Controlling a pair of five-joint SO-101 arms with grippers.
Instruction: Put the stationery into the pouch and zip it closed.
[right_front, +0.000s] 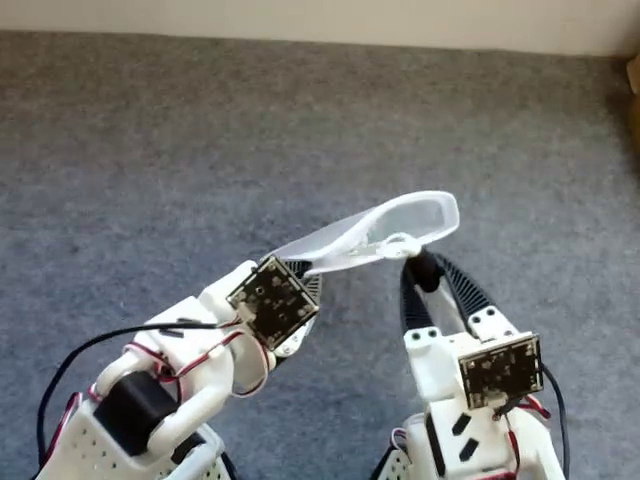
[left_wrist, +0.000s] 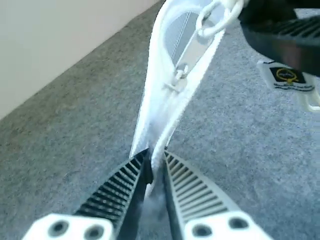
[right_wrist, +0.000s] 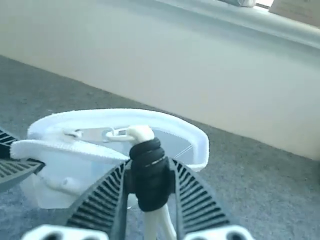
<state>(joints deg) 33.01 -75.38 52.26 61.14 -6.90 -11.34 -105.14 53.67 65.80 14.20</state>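
- The pouch, clear with white edging, hangs in the air above the grey carpet. It is stretched between the two grippers and touches nothing below.
- The left gripper has one end. In the left wrist view its ribbed jaws are pinched tight on the pouch's white edge.
- The right gripper is at the other end, its jaws squeezed onto the pull cord. The right wrist view shows the grip landing on a black wrap bound around that white cord.
- The left wrist view adds what the high view cannot show. The zip slider sits partway along the zip, with its metal tab leading off to the cord. The zip edges appear to meet on the left gripper's side, and the mouth gapes beyond the slider.
- The right wrist view looks into that open mouth from the far end, with a cream wall behind. What lies inside the pouch cannot be made out.
- On writing, a white label with a round yellow-and-black mark shows just beside the right arm's dark finger in the left wrist view. Its print is too small to read.
- From above, a circuit board faces up on the left wrist and another on the right. Their markings are illegible.
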